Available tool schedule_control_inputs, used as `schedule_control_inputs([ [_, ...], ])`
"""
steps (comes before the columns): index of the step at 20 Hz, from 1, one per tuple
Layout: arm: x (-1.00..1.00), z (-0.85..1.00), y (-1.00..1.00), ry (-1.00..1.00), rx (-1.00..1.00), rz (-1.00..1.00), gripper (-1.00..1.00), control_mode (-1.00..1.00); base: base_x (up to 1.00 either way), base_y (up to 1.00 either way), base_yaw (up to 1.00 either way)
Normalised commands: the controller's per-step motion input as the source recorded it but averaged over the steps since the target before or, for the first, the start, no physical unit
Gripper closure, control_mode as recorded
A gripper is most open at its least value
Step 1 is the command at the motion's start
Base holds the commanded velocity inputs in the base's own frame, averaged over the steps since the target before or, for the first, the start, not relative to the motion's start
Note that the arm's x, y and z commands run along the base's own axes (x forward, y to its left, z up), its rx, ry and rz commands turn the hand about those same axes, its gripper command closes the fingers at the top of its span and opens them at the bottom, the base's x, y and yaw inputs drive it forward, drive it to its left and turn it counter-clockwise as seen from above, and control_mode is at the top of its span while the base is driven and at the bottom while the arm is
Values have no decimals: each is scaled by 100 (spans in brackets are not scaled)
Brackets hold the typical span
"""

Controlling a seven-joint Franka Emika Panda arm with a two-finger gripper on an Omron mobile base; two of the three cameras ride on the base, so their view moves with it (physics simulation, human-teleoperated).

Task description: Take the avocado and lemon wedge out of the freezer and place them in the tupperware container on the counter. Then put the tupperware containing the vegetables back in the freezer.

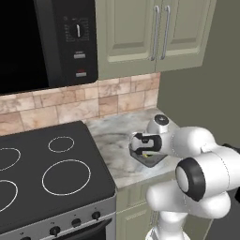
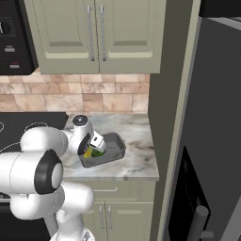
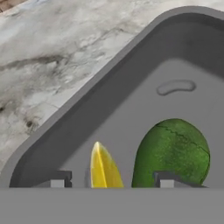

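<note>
I see the claw low over the tupperware container, which sits on the counter. In the hand view its 2 fingertips stand apart, one on each side of the lemon wedge, gripping nothing; the jaws are parted. The wedge stands on the tray floor with its lower part cut off at the bottom of the view. Just beside it lies the avocado, also cut off below and partly behind the other fingertip.

In the left base view the claw hangs inside the container; the hand hides most of the tray, and I make out a thin yellow streak only. In the right base view the hand covers the near end of the container; green and yellow show at the claw, too small to separate.

The freezer stands right of the counter; I cannot see its interior. The stovetop lies to the left.
</note>
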Motion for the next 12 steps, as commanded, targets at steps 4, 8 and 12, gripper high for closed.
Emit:
schedule_control_inputs([
  [4,-3,40,-26,-5,0,0,-100,-100,0,0,0],
  [8,-20,88,-64,-10,4,0,-100,-100,0,0,0],
  [12,-12,72,-73,-4,2,0,-100,-100,0,0,0],
])
